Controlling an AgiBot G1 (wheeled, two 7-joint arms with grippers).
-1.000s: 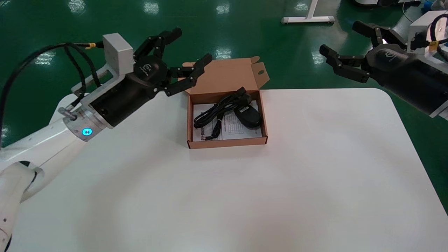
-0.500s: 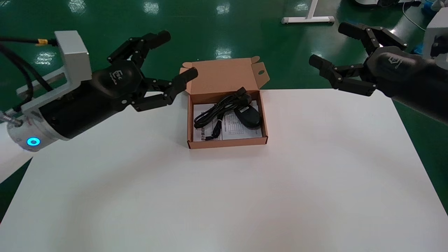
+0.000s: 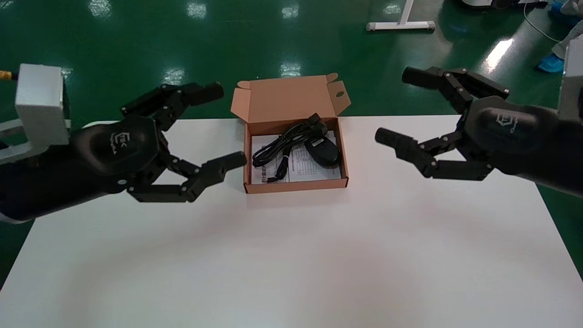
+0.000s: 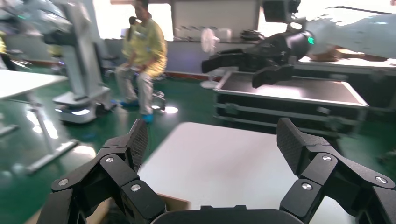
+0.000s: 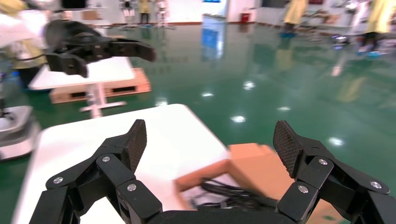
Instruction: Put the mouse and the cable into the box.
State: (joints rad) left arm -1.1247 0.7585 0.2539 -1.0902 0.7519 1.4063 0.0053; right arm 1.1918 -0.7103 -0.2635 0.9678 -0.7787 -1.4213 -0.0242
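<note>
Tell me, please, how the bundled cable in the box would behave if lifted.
The cable is probably floppy: its loose loops would likely sag. The bundle looks pinched midway, perhaps tied, so it may lift as one. Thin strands suggest little weight.

A glossy green floor (image 3: 114, 41) mirrors ceiling lights around the rounded white worktop (image 3: 291, 259). A white metal stand foot (image 3: 401, 26) rests beyond it; elsewhere stands a black flight case (image 4: 289, 100).
</note>
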